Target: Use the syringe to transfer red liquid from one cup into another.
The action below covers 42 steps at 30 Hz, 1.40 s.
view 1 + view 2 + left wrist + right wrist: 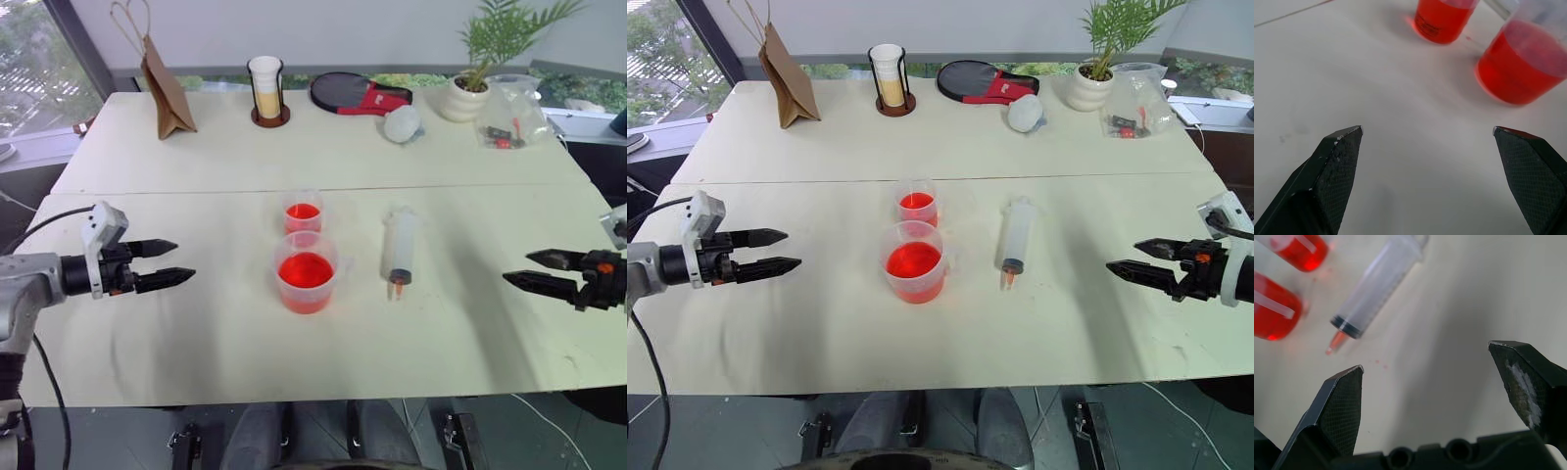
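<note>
The syringe (401, 251) lies flat on the white table, orange tip toward me, right of the cups. The larger handled cup (307, 272) holds red liquid (306, 269) and stands at the table's middle. Just behind it is the smaller cup (303, 211), also with red liquid inside. My left gripper (182, 263) hovers open well to the left of the cups, pointing toward them. My right gripper (515, 268) is open far to the right of the syringe (1376, 285), pointing at it. Both cups (1522, 63) show beyond the left fingers (1334, 166).
On the far table stand a brown paper bag (167, 90), a tall glass with cream contents (267, 90), a black and red paddle case (360, 94), a white ball (402, 124), a potted plant (468, 88) and a clear bag (511, 113).
</note>
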Each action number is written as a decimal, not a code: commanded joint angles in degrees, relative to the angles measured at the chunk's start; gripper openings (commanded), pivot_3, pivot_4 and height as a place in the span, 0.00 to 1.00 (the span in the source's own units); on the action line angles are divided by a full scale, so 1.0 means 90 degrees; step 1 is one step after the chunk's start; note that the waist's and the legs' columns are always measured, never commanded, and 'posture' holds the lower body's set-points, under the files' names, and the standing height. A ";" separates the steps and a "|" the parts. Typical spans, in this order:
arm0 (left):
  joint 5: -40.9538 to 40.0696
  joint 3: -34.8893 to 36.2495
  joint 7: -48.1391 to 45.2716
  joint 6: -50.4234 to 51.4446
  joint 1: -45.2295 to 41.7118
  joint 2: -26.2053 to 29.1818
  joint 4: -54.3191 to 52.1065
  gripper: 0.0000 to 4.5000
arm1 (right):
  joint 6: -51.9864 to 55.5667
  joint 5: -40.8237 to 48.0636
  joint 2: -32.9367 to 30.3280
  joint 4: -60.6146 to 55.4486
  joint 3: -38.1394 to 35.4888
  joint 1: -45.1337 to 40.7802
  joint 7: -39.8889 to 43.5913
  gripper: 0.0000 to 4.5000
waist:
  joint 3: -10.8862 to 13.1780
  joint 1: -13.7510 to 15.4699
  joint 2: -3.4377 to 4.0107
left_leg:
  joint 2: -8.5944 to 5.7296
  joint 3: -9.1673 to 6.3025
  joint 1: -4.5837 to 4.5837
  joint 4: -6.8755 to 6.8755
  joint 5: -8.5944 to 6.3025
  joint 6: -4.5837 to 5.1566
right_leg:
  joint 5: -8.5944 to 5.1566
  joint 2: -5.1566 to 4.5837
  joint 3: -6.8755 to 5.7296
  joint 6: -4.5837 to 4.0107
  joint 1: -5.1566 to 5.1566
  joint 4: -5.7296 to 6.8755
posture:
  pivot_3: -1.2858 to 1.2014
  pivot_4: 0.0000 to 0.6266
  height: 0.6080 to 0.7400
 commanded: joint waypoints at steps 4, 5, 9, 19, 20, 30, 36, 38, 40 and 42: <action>0.0002 -0.0047 0.0000 -0.0090 -0.0217 -0.0053 -0.0073 0.98 | 0.0010 0.0097 0.0258 -0.0336 -0.0128 0.0035 -0.0220 1.00 | 0.0000 -0.0003 0.0001 | -0.0001 0.0002 0.0000 -0.0002 0.0000 0.0000 | 0.0001 -0.0002 0.0001 0.0001 -0.0001 -0.0001 | 0.52 0.24 1.00; -0.0037 -0.0039 -0.0010 -0.0041 -0.0216 -0.0060 -0.0085 0.98 | 0.0021 0.0093 0.0273 -0.0349 -0.0122 0.0030 -0.0259 1.00 | 0.0000 -0.0003 0.0001 | -0.0001 0.0001 -0.0001 -0.0002 0.0000 0.0000 | 0.0001 -0.0001 0.0000 0.0001 -0.0003 0.0000 | 0.52 0.24 1.00; -0.0070 0.0016 0.0066 -0.0061 -0.0222 -0.0157 -0.0122 0.98 | -0.0075 0.0017 0.0332 -0.0322 -0.0018 -0.0061 -0.0407 1.00 | 0.0000 -0.0005 0.0001 | -0.0001 0.0001 -0.0001 -0.0002 0.0000 0.0000 | 0.0001 -0.0001 0.0000 0.0001 -0.0004 0.0000 | 0.52 0.24 1.00; 0.0136 -0.0108 0.0326 -0.0456 -0.0284 -0.0466 -0.0144 0.98 | 0.0243 -0.0110 0.0307 -0.0181 0.0402 -0.0684 -0.0907 1.00 | 0.0000 -0.0006 0.0001 | -0.0001 0.0002 -0.0001 0.0000 0.0000 0.0000 | 0.0001 -0.0001 0.0000 0.0002 -0.0004 0.0001 | 0.52 0.24 1.00; 0.0123 -0.0109 0.0325 -0.0451 -0.0291 -0.0491 -0.0159 0.98 | 0.0426 -0.0135 0.0261 -0.0156 0.0497 -0.0809 -0.1015 1.00 | 0.0000 -0.0006 0.0001 | -0.0001 0.0002 -0.0001 -0.0001 0.0000 0.0000 | 0.0001 -0.0001 0.0000 0.0002 -0.0005 0.0001 | 0.52 0.24 1.00; 0.0356 -0.0785 -0.0260 -0.0430 -0.1743 -0.0358 -0.0001 0.98 | 0.3120 -0.0645 0.0337 0.1964 0.3254 -0.5418 -0.1303 1.00 | 0.0006 -0.0054 0.0008 | -0.0001 0.0005 -0.0020 -0.0002 0.0003 -0.0004 | 0.0001 0.0000 -0.0002 -0.0002 -0.0030 -0.0001 | 0.52 0.24 1.00; 0.0588 -0.0906 -0.0327 -0.0850 -0.2419 -0.0475 0.0382 0.98 | 0.3795 -0.1288 0.1327 0.4134 0.5066 -0.7652 -0.0831 1.00 | 0.0004 -0.0054 0.0007 | -0.0002 0.0025 -0.0127 -0.0001 0.0039 -0.0059 | 0.0016 0.0003 -0.0006 0.0017 -0.0152 0.0022 | 0.52 0.24 1.00; 0.0592 -0.0855 -0.0192 -0.0966 -0.2500 -0.0624 0.0288 0.98 | 0.3876 -0.1411 0.1685 0.4560 0.5534 -0.7985 -0.0628 1.00 | 0.0004 -0.0043 0.0008 | -0.0003 0.0029 -0.0134 0.0008 0.0041 -0.0060 | 0.0016 0.0004 -0.0011 0.0018 -0.0161 0.0037 | 0.52 0.24 1.00; 0.0500 -0.0817 -0.0070 -0.0921 -0.2497 -0.0764 0.0027 0.98 | 0.3810 -0.1617 0.1991 0.4972 0.5951 -0.8212 -0.0462 1.00 | 0.0004 -0.0026 0.0008 | -0.0004 0.0029 -0.0154 0.0020 0.0041 -0.0058 | 0.0017 0.0006 -0.0017 0.0019 -0.0172 0.0043 | 0.52 0.24 1.00; 0.0414 -0.0776 0.0089 -0.0867 -0.2429 -0.0909 -0.0247 0.98 | 0.3618 -0.1866 0.2289 0.5348 0.6266 -0.8331 -0.0370 1.00 | 0.0004 -0.0020 0.0008 | -0.0007 0.0027 -0.0176 0.0041 0.0040 -0.0056 | 0.0018 0.0007 -0.0018 0.0020 -0.0183 0.0062 | 0.52 0.24 1.00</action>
